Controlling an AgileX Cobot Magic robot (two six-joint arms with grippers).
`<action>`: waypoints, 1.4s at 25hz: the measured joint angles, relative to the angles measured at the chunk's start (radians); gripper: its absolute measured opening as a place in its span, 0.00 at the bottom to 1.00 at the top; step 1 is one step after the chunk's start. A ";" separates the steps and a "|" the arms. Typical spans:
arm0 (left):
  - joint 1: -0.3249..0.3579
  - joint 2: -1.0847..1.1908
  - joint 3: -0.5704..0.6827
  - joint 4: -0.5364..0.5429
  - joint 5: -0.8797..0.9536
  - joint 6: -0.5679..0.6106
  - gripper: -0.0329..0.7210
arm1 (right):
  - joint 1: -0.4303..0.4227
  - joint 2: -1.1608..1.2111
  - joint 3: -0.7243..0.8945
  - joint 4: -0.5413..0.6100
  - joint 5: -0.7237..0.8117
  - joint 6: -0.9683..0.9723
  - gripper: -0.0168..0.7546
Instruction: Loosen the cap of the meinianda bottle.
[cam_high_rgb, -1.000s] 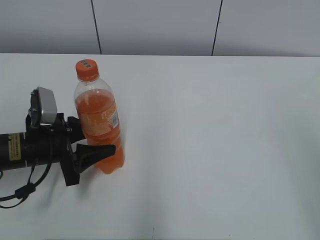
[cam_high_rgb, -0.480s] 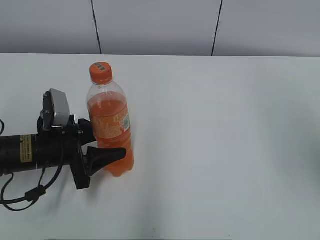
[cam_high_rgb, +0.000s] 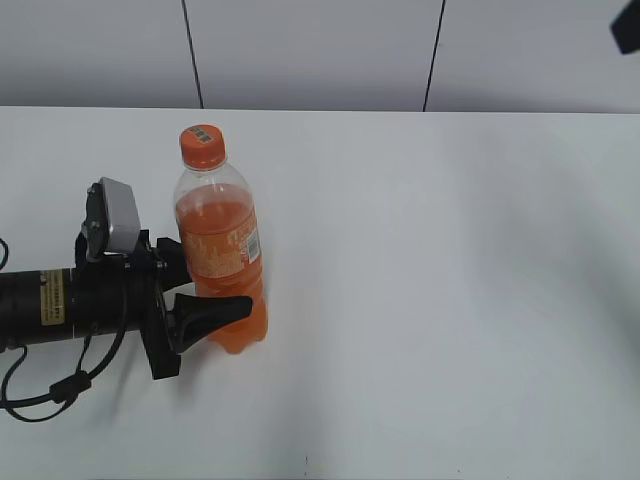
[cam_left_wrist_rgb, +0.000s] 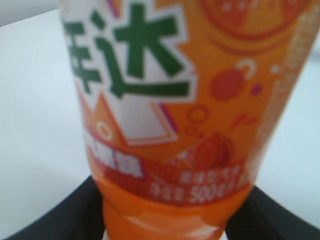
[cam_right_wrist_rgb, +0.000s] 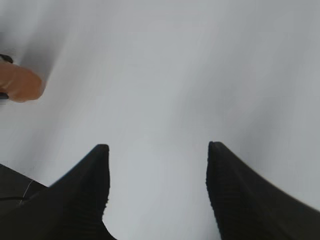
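The meinianda bottle (cam_high_rgb: 215, 225) stands upright on the white table (cam_high_rgb: 450, 300), left of the middle. Its orange cap (cam_high_rgb: 202, 145) is on the neck, and nothing touches it. My left gripper (cam_high_rgb: 212, 290) comes in from the left and is shut on the bottle's lower body. The left wrist view is filled by the orange label (cam_left_wrist_rgb: 170, 100), with black fingers (cam_left_wrist_rgb: 50, 220) on both sides of the bottle. My right gripper (cam_right_wrist_rgb: 156, 147) hangs open over bare table, nothing between its fingers. A blurred orange bit of the bottle (cam_right_wrist_rgb: 20, 84) shows at that view's left edge.
A dark piece of the right arm (cam_high_rgb: 628, 25) shows in the exterior view's top right corner, high above the table. A grey panelled wall (cam_high_rgb: 320, 50) runs behind the table's far edge. Cables (cam_high_rgb: 50, 385) trail under the left arm.
The left arm carried the bottle a little to the right, then stayed still. A dark piece of the right arm has come into the top right corner.
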 joint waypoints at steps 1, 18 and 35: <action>0.000 0.000 -0.001 0.000 0.000 0.000 0.58 | 0.036 0.026 -0.028 -0.001 0.000 0.001 0.62; -0.002 -0.001 -0.001 0.000 0.001 0.000 0.58 | 0.494 0.454 -0.458 -0.003 -0.001 0.077 0.61; -0.003 -0.001 -0.001 0.000 0.004 0.000 0.58 | 0.623 0.639 -0.590 -0.070 0.000 0.165 0.60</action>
